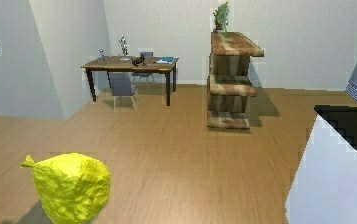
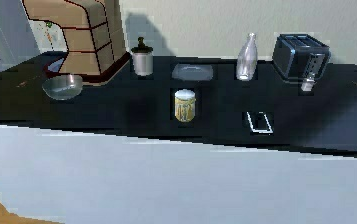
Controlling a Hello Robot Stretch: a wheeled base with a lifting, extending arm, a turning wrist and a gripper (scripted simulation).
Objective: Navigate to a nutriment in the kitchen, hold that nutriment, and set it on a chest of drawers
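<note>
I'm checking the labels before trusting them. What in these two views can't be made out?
Forward view: the items on the desk are too small to name; the yellow lump is cut by the bottom edge.
Arm side view: the mixer is cut by the top edge; the flat thing is too small to name.

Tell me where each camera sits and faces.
Forward view: on the robot, looking ahead and down across wood floor to a desk and shelf unit.
Arm side view: on the body, looking sideways onto a dark countertop with jar, bottle, toaster.
Shared: probably that countertop, at the forward view's right edge.
</note>
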